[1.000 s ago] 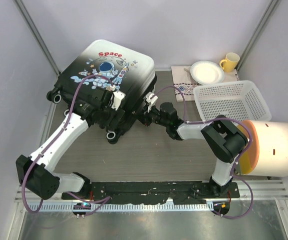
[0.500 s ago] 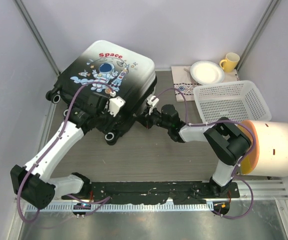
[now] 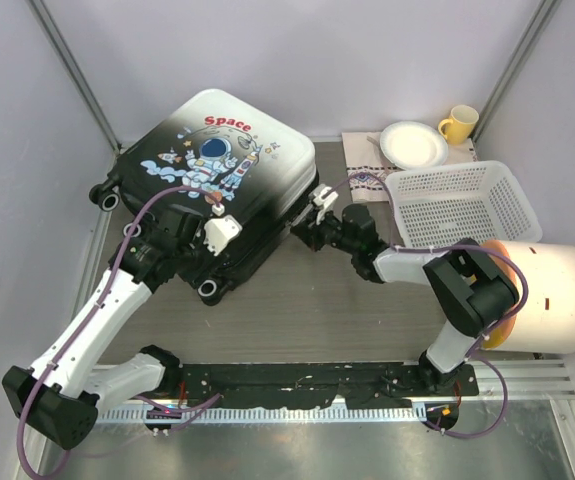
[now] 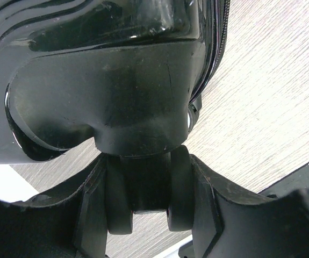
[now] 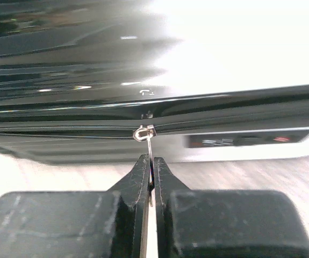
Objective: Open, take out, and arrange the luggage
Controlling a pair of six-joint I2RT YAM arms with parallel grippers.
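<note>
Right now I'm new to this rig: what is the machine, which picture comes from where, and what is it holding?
Two robot arms stand at the near edge of the table. The wide picture looks down from above; the other two come from a camera on each wrist. On the table lie a suitcase, a basket, a plate and a mug. The left gripper clamps a suitcase wheel. The right gripper pinches the zipper pull. The suitcase is shut.

Grey wood-grain table [image 3: 297, 320]: luggage [image 3: 217, 170] at 10 o'clock, patterned mat [image 3: 360, 150] at 1, white basket [image 3: 462, 205] at 2, white drum [image 3: 557, 295] at 4.
</note>
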